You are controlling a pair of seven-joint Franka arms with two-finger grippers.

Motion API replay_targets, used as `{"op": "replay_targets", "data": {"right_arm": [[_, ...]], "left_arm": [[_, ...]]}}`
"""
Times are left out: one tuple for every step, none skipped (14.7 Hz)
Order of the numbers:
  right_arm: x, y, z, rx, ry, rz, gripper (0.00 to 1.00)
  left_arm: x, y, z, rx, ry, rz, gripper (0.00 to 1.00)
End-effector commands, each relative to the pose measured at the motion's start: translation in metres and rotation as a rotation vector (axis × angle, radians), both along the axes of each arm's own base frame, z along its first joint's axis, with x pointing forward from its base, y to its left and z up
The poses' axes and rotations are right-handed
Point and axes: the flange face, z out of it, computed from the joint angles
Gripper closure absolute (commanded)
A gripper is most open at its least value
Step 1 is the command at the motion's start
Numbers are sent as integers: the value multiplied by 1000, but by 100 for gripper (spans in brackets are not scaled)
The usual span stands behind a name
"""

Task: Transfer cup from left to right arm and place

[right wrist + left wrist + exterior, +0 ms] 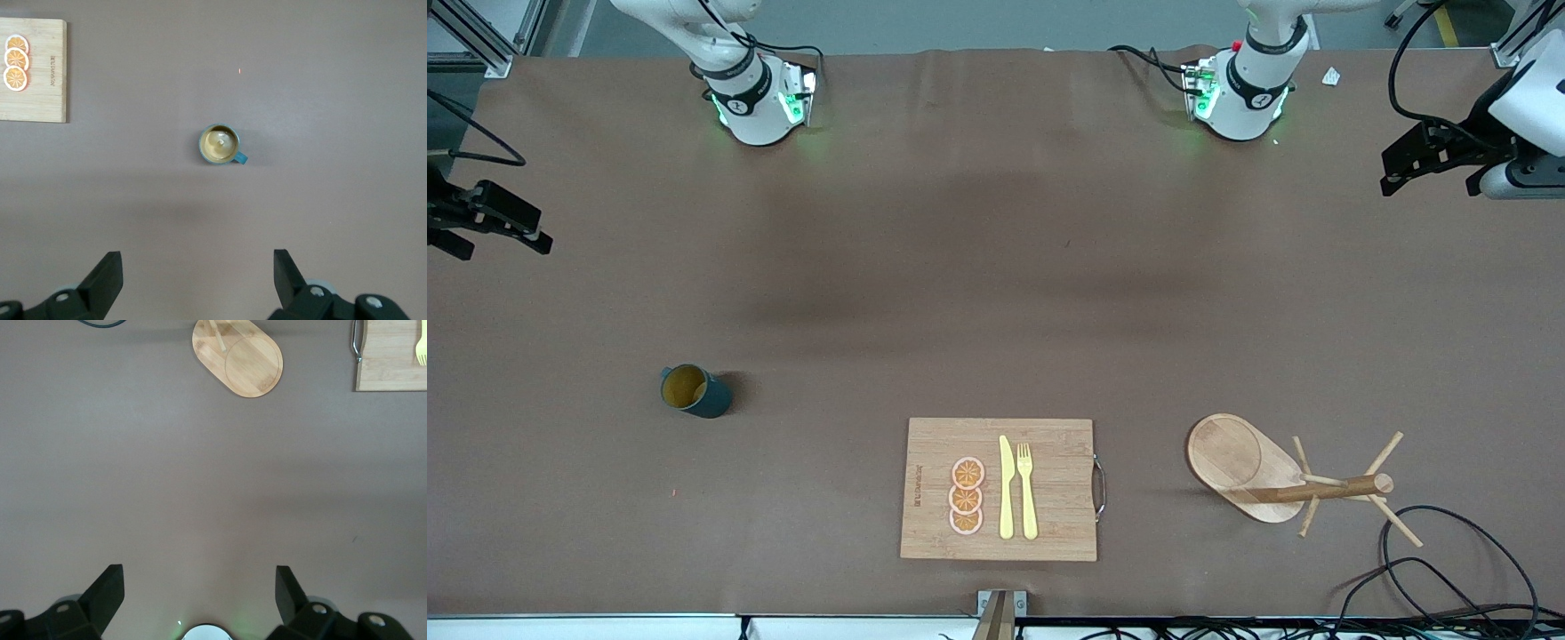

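Cutting board (1049, 444): one short line of dark printed or burnt-in lettering runs along the edge toward the right arm's end of the bench, beside the three orange slices (967, 496). Too small to read in the front view. Same mark shows in the right wrist view next to the slices, letters likewise illegible. No other text, brand, number or sign can be read anywhere.

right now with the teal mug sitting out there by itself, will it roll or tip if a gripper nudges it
The teal mug stands upright on the brown table cover, mouth up, so a low nudge would probably slide it, not roll it. It looks rigid, so open fingers should not deform it. Its small handle sticks out on one side, so a push there might spin it.
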Motion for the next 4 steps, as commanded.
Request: {"op": "replay_targets", "data": {"right_arm": [[-9,-2,2,-19,1,-18,0],[-9,-2,1,-19,2,-18,0],[-10,-2,3,-19,4,-18,0],[-11,-4,3,-18,8,-21,0]], "left_arm": [[-4,-4,2,4,13,-17,0],[-4,-4,3,2,13,-10,0],[-4,-4,4,0,12,-8,0],[-4,-4,4,0,12,-4,0]]}}
